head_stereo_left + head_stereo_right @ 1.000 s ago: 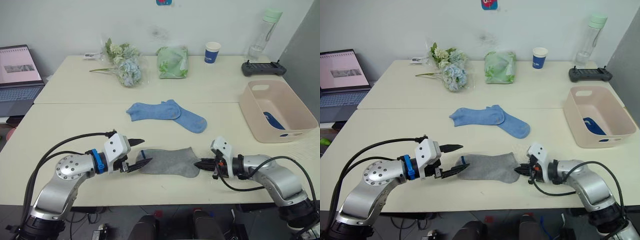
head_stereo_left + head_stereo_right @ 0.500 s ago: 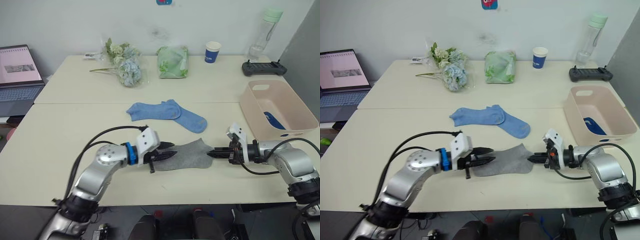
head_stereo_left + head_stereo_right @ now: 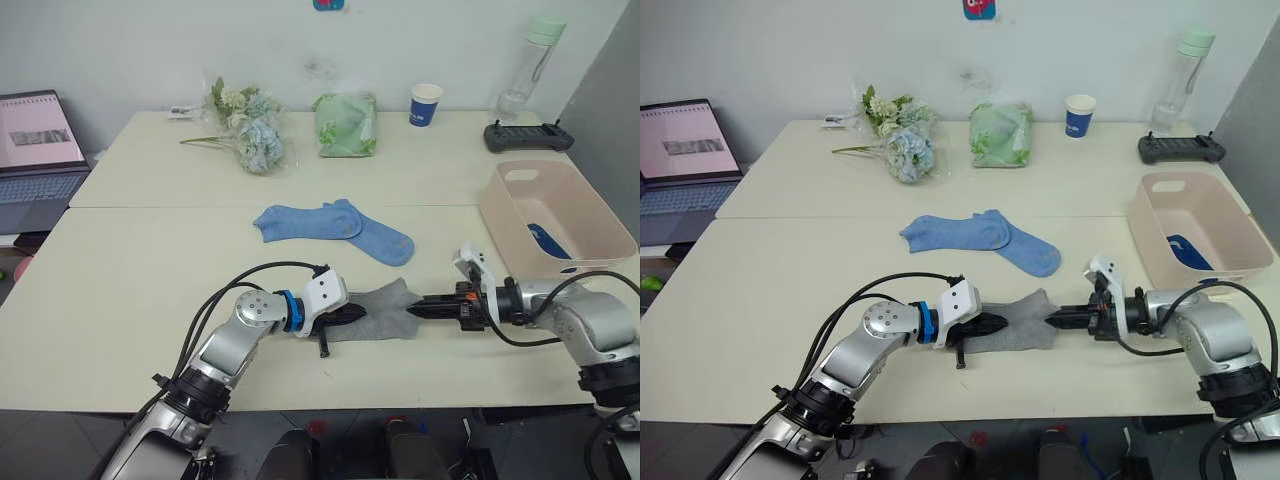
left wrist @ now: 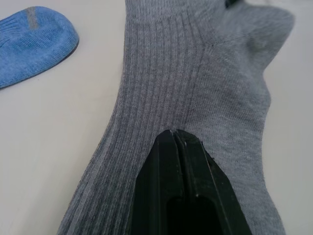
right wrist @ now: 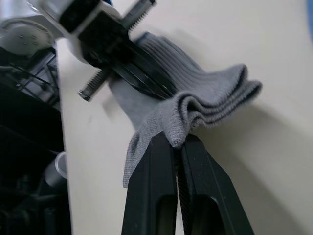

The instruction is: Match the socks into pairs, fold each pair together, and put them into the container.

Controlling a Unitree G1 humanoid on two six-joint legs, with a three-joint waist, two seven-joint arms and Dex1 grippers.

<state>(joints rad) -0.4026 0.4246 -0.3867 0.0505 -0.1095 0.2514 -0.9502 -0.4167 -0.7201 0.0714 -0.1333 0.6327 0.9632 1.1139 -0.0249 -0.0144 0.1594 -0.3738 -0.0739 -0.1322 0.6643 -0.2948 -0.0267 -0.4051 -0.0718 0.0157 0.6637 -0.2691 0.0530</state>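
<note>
The grey ribbed knit sock pair (image 3: 378, 309) lies on the cream tabletop (image 3: 150, 260), left of the pale pink rectangular plastic tub (image 3: 600, 262), pinched at both ends, likely so it can be folded over itself. The left gripper (image 3: 352, 313) has its fingers pressed together on the cuff end; the right gripper (image 3: 420, 309) is clamped on a bunched fold at the toe end. Two light blue socks (image 3: 330, 227) wait farther from the tub's near corner. A laptop, flowers, green bag and blue paper cup line the far side by the white wall.
</note>
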